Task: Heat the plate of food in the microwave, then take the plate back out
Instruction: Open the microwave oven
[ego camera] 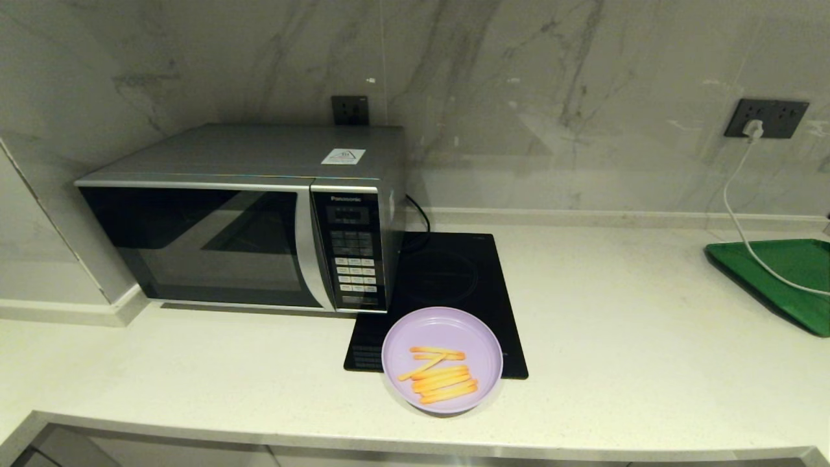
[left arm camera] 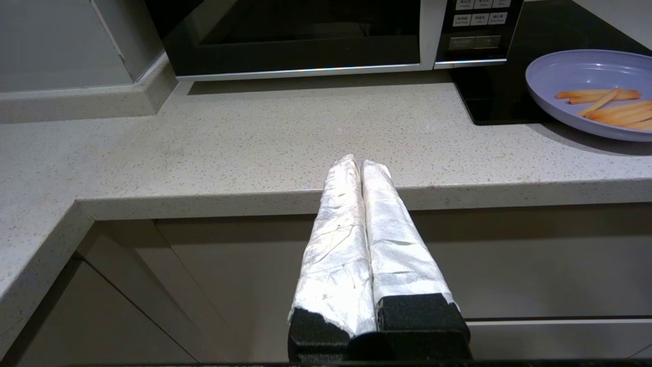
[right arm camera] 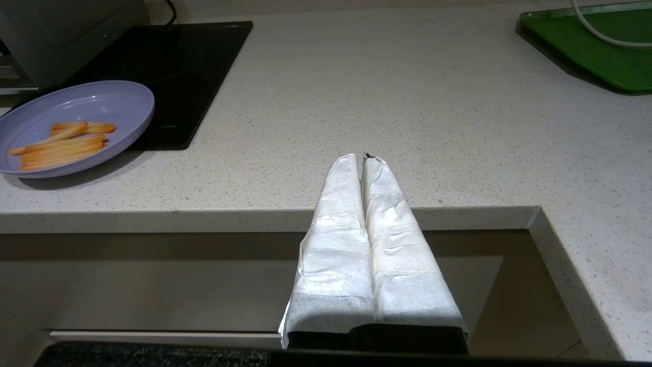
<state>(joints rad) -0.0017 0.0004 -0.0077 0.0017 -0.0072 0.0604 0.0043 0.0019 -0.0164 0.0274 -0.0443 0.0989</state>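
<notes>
Left gripper (left arm camera: 360, 164) — white-wrapped fingers pressed together, nothing held between them; it is positioned at the front edge of the countertop (left arm camera: 254, 137), its tips just over the lip, in front of the microwave door.

Right gripper (right arm camera: 364, 159) — white-wrapped fingers likewise pressed together and empty; it is held at the counter's front edge, to the right of the plate, over bare stone. Neither arm is seen in the head view.

Plate of food (ego camera: 442, 360) — round pale lilac plate, carrying a small cluster of thin orange-yellow fries (ego camera: 441, 377). It is set near the counter's front edge, resting partly on the front portion of the black glass hob (ego camera: 447, 279) and overhanging it onto the stone. It is apart from both grippers.

Microwave (ego camera: 246, 214) — silver-grey Panasonic unit, placed at the back left of the counter, just beside the hob. The dark glass door is shut; a curved silver handle strip and a button panel (ego camera: 353, 259) are found at its right side.

Green tray (ego camera: 784, 275) — located at the far right of the counter, crossed by a white cable (ego camera: 739, 214) that is plugged into a wall socket (ego camera: 765, 118).
</notes>
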